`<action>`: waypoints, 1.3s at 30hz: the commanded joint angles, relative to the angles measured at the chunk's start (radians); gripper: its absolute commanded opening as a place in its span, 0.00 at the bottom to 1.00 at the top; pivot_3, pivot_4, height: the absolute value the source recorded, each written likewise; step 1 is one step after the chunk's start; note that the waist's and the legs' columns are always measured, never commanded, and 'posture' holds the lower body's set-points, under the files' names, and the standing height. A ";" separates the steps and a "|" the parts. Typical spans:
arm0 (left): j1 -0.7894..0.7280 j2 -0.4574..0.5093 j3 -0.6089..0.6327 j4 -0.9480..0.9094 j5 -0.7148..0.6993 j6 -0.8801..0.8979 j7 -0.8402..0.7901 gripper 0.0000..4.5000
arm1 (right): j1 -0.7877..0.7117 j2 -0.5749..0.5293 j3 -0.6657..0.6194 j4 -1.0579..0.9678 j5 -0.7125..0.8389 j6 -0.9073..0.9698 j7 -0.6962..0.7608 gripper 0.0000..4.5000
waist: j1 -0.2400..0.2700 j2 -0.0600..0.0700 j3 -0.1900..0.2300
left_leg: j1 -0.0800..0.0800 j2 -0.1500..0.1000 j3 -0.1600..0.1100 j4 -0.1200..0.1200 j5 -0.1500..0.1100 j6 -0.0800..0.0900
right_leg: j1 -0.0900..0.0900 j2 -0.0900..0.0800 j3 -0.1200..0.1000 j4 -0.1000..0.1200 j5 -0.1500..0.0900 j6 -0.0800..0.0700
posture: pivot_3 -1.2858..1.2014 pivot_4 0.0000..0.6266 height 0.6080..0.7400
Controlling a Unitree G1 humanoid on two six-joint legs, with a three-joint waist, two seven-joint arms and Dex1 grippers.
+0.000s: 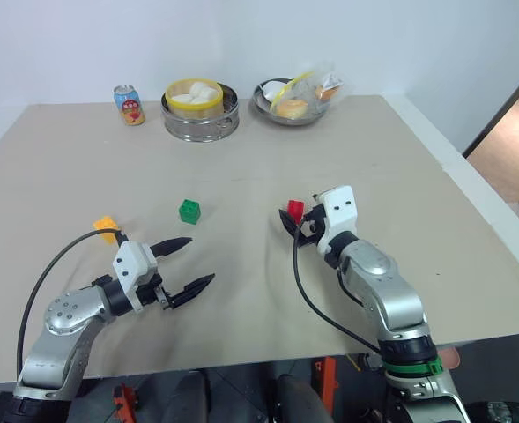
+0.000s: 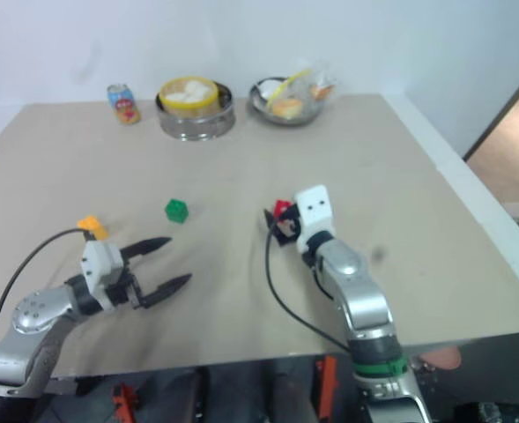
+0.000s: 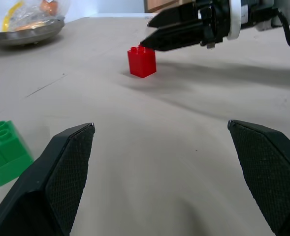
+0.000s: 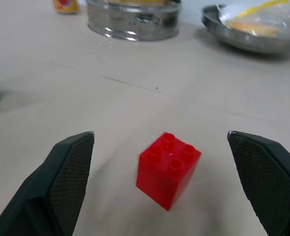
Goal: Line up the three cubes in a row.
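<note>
On the robot's left, the orange-yellow cube (image 1: 106, 225) sits on the tabletop (image 1: 241, 150) just beyond the left arm, and the left claw (image 1: 189, 264) hovers nearby with its fingers spread wide, holding nothing. The green cube (image 1: 189, 211) stands a little farther in, towards the middle, apart from both claws. To the right, the red cube (image 4: 168, 168) rests on the tabletop directly ahead of the right claw (image 1: 296, 227), whose fingers stand wide apart on either side of it without touching it.

The three cubes lie roughly along a loose arc across the tabletop, unevenly spaced and not in a tidy row; as I judge it, the lining-up is barely begun and all three remain to be placed. The red cube appears the first to be taken.

Each cube stands studs up. They are squat blocks with no clear long axis; the red one sits turned corner-first towards the right claw.
</note>
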 commanded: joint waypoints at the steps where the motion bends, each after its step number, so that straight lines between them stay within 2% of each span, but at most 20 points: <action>1: 0.009 -0.004 -0.004 -0.039 0.003 -0.015 0.014 1.00 | -0.031 0.025 -0.013 0.021 -0.022 -0.018 -0.031 1.00 | 0.000 0.000 0.000 | 0.000 0.000 0.000 0.000 0.000 0.000 | 0.000 0.000 0.000 0.000 0.000 0.000 | 0.52 0.24 1.00; 16: 0.028 -0.008 -0.015 -0.066 0.004 -0.011 0.049 1.00 | -0.098 0.136 -0.040 0.148 -0.027 -0.004 -0.083 1.00 | 0.000 0.000 0.000 | 0.001 0.004 0.002 0.000 0.000 0.000 | -0.001 0.004 0.002 0.000 0.001 -0.002 | 0.52 0.24 1.00; 24: 0.035 -0.003 -0.017 -0.072 0.003 -0.008 0.066 1.00 | -0.137 0.185 -0.097 0.249 -0.045 0.001 -0.184 1.00 | -0.001 0.000 0.000 | 0.001 0.005 0.003 0.000 0.000 0.000 | -0.002 0.005 0.003 0.000 0.002 -0.003 | 0.52 0.24 1.00; 27: 0.039 0.000 -0.017 -0.075 0.003 -0.006 0.068 1.00 | -0.150 0.190 -0.111 0.269 -0.041 -0.016 -0.198 0.80 | -0.001 0.000 0.000 | 0.001 0.005 0.004 0.000 0.000 0.000 | -0.002 0.005 0.005 0.000 0.003 -0.003 | 0.52 0.24 1.00; 34: 0.036 0.003 -0.016 -0.065 0.008 -0.010 0.067 1.00 | -0.163 0.207 -0.079 0.258 -0.050 -0.032 -0.196 0.27 | -0.002 0.000 0.000 | 0.001 0.008 0.007 0.000 0.000 0.000 | -0.004 0.007 0.007 0.000 0.003 -0.003 | 0.52 0.24 1.00; 39: 0.031 0.001 -0.017 -0.056 0.012 -0.016 0.061 1.00 | -0.149 0.193 -0.053 0.254 -0.068 -0.061 -0.164 0.27 | -0.002 0.000 0.000 | 0.001 0.010 0.008 0.000 0.000 0.000 | -0.005 0.009 0.009 0.000 0.003 -0.004 | 0.52 0.24 1.00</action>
